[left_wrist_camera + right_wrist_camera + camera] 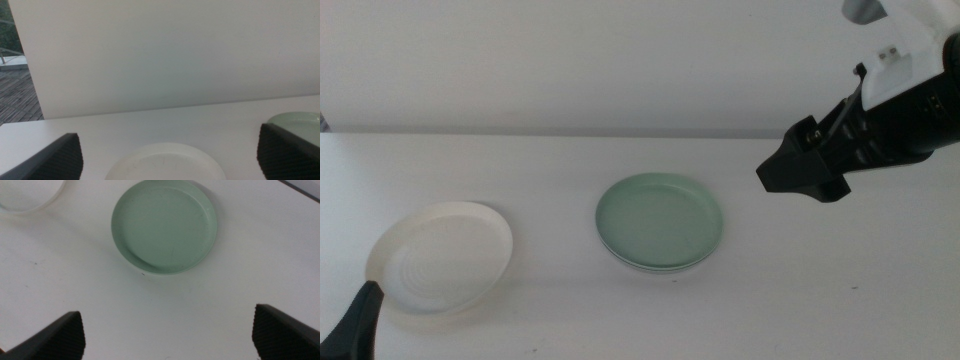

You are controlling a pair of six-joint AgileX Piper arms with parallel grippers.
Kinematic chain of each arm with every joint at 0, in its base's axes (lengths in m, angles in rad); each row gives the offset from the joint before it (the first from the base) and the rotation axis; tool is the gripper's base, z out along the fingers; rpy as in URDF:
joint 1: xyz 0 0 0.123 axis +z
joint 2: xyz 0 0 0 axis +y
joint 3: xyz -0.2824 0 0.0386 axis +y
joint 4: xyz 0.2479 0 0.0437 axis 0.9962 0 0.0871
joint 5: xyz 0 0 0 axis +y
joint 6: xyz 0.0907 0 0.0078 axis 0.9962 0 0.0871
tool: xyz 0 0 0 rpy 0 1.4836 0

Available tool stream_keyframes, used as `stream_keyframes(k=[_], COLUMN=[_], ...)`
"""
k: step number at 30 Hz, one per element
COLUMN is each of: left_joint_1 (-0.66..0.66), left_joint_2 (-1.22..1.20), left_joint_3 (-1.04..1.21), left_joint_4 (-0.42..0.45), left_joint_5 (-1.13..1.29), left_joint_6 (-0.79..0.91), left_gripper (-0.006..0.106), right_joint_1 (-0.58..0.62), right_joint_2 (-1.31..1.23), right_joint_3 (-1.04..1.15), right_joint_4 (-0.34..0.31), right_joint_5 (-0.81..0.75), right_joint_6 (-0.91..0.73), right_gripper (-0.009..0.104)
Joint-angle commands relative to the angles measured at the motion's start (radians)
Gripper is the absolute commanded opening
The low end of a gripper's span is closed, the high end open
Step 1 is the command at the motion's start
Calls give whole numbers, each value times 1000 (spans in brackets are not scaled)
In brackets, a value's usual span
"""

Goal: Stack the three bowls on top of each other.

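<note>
Two bowls show plainly on the white table [570, 160]. My mint green bowl [660, 221] sits in the middle, on top of something paler whose rim peeks out underneath. My cream bowl [442, 256] sits apart, off toward my left side. My right gripper [167, 339] hangs in the air to the right of the green bowl, jaws spread wide, holding nothing. My left gripper [170, 159] waits low beside the cream bowl, jaws spread wide too.

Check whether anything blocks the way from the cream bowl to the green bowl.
Nothing visible does. Only bare table lies between the cream bowl and the green bowl. The left gripper waits by the cream bowl; the right gripper hangs off to the green bowl's far side.
</note>
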Motion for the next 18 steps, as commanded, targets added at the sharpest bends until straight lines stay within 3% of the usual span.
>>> stream_keyframes(k=[1,5,12,18], left_joint_1=[-6,-6,-6,-6], left_joint_2=[-41,-41,-41,-41], left_joint_3=[42,42,42,42], left_joint_4=[-6,-6,-6,-6], left_joint_5=[-17,-17,-17,-17], left_joint_6=[0,0,0,0], left_gripper=[94,94,94,94], right_joint_1=[1,1,1,1], right_joint_2=[-1,-31,-194,-226], right_joint_3=[-7,6,141,151], right_joint_4=[-7,-5,-5,-7], right_joint_5=[-14,72,-86,-79], right_joint_6=[-10,-11,-11,-11], right_gripper=[89,89,89,89])
